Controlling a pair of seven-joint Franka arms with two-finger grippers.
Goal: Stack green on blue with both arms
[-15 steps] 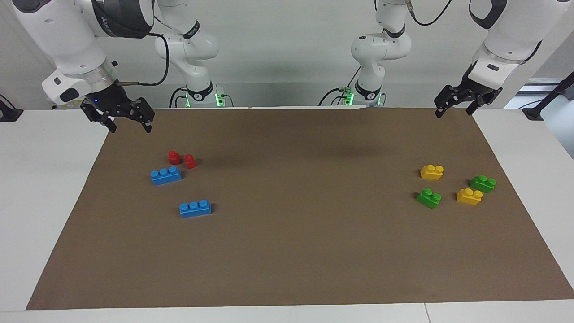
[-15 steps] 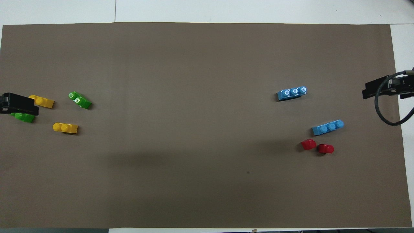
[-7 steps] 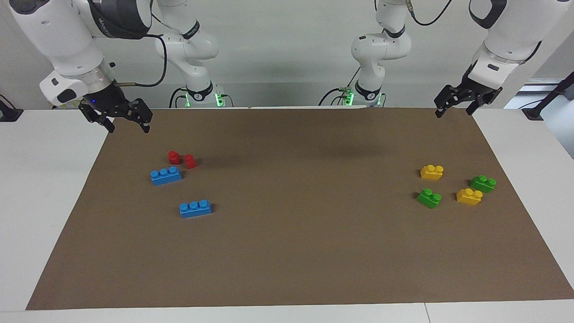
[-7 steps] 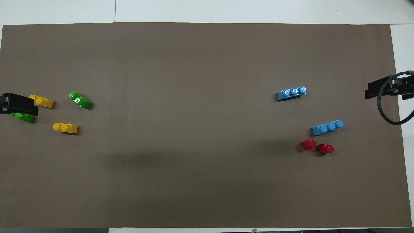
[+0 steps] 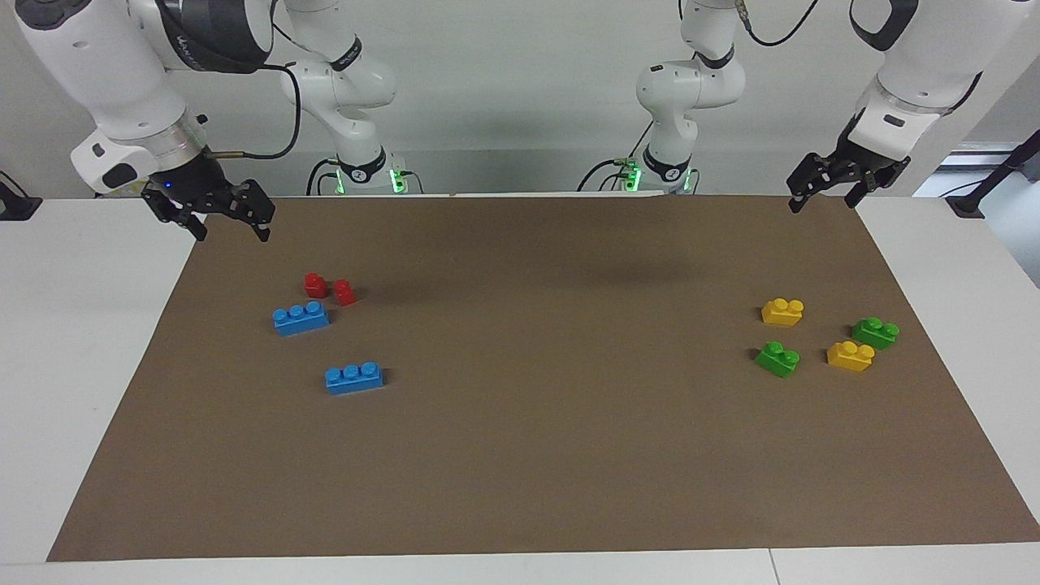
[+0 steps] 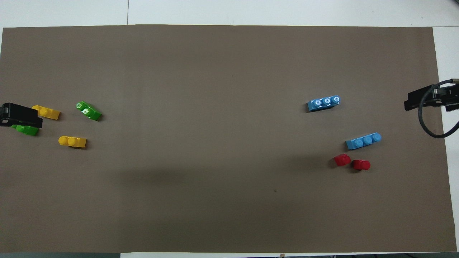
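Two green bricks (image 5: 777, 358) (image 5: 875, 332) lie on the brown mat toward the left arm's end. In the overhead view one green brick (image 6: 88, 110) shows whole, and the other green brick (image 6: 27, 130) is partly covered by my raised left gripper (image 6: 19, 115). Two long blue bricks (image 5: 301, 318) (image 5: 354, 378) lie toward the right arm's end, seen from above as one blue brick (image 6: 363, 141) and another blue brick (image 6: 323, 103). My left gripper (image 5: 822, 204) hangs open and empty over the mat's edge. My right gripper (image 5: 233, 234) hangs open and empty over the mat's edge at its own end.
Two yellow bricks (image 5: 782, 311) (image 5: 850, 356) lie among the green ones. Two small red blocks (image 5: 315, 284) (image 5: 345, 292) stand just nearer to the robots than the closer blue brick. The brown mat (image 5: 552, 455) covers most of the white table.
My right gripper has drifted slightly toward the table's end. The left arm and all bricks have stayed put.
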